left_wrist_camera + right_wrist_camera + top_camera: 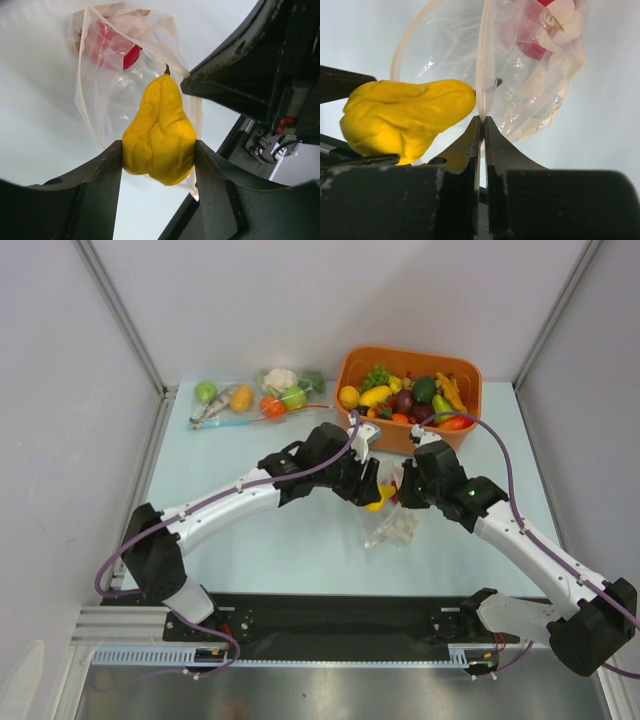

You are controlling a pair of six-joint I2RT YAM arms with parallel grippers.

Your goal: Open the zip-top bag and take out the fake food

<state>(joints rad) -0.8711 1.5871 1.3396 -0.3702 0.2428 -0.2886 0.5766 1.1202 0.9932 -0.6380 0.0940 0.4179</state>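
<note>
- left gripper [158,150]: jaws about halfway apart, clamped on the fat end of a yellow pear [159,125], one finger on each side, stem end pointing away from the wrist
- right gripper [482,122]: jaws pressed together, pinching the pale zip strip at the rim of the zip-top bag [530,85]; the strip runs straight down into the pinch
- bag mouth gapes in a loop just behind the pear; pear's narrow end sits right at the rim, touching the strip beside the right fingertips; cannot tell if the tip is inside the mouth or just clear of it
- inside the bag: a red fruit [112,47] at the far closed end, with paler shapes beside it, too blurred by the crinkled plastic to name
- top view: both grippers meet nose to nose at mid-table, just in front of the orange bin [412,353]; bag droops below them toward the pale table [300,550]; cannot tell if its bottom touches the surface
- bin holds a heap of fake produce: lemon, banana, avocado, greens, reds; its near wall stands just behind the two wrists
- far left, well apart from the arms: a clear bag [222,405] with a blue strip, holding a fish, a green ball and an orange fruit; beside it a second bag [285,390] with a cauliflower, a green ball and a red one
- purple cables [505,455] loop over both arms
</note>
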